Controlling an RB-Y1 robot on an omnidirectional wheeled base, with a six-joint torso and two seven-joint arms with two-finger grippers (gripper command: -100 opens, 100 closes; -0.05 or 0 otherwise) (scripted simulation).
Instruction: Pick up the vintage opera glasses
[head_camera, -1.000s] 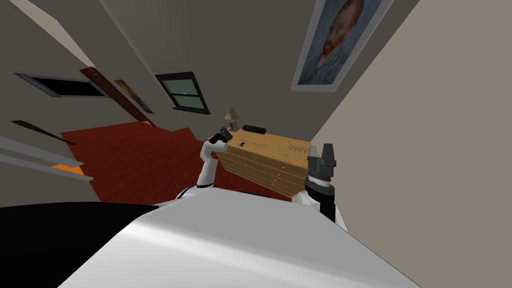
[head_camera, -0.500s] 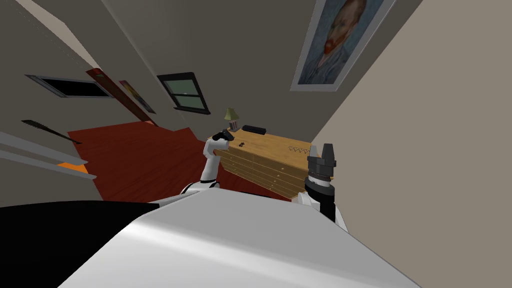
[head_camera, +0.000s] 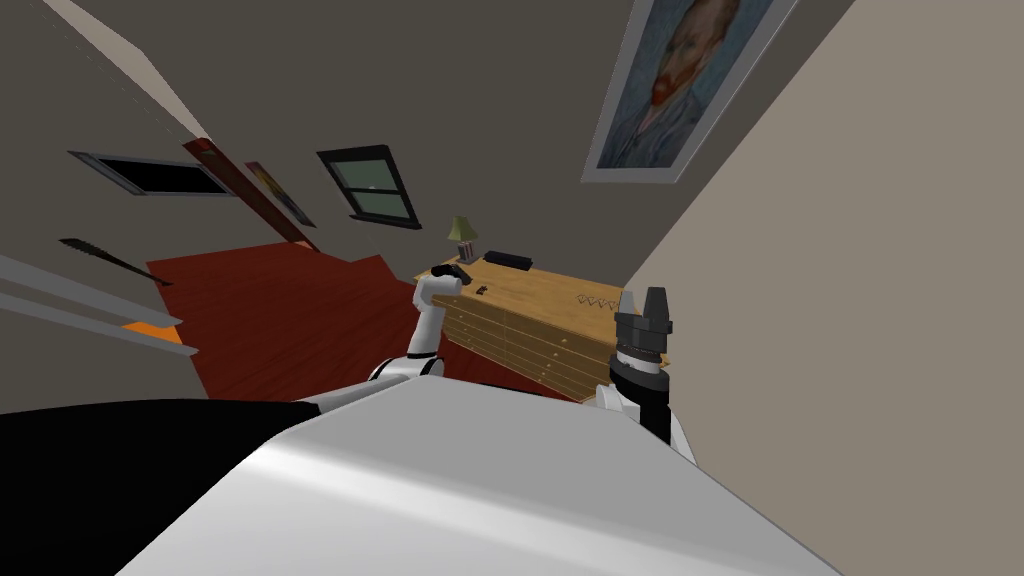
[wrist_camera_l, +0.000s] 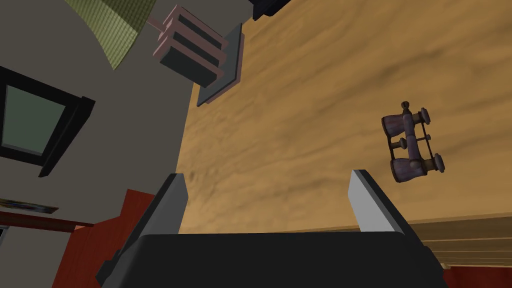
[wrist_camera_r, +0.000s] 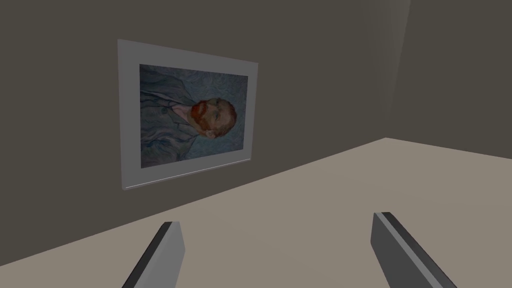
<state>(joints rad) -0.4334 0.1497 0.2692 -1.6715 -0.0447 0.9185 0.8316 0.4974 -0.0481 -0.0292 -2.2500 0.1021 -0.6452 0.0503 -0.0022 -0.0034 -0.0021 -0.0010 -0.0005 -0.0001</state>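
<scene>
The opera glasses (wrist_camera_l: 411, 141) are small, dark purplish-brown binoculars lying on the wooden dresser top (wrist_camera_l: 310, 115); in the head view they are a tiny dark speck (head_camera: 482, 290). My left gripper (wrist_camera_l: 270, 187) hangs open above the dresser's left end, with the glasses off to one side beyond one finger (wrist_camera_l: 367, 200). From the head camera, the left gripper (head_camera: 456, 272) sits just left of the glasses. My right gripper (head_camera: 642, 300) is raised at the right, its fingers (wrist_camera_r: 160, 252) standing open.
On the wooden dresser (head_camera: 530, 320) stand a green-shaded lamp (head_camera: 462, 230) on a square base (wrist_camera_l: 220, 65) and a flat black object (head_camera: 508, 260) at the back. Drawers face the red floor (head_camera: 290, 310). A beige wall (head_camera: 850, 300) stands close on the right.
My left arm has barely moved, the gripper still over the dresser's left end. The head view has shifted slightly. The right arm has not moved.
</scene>
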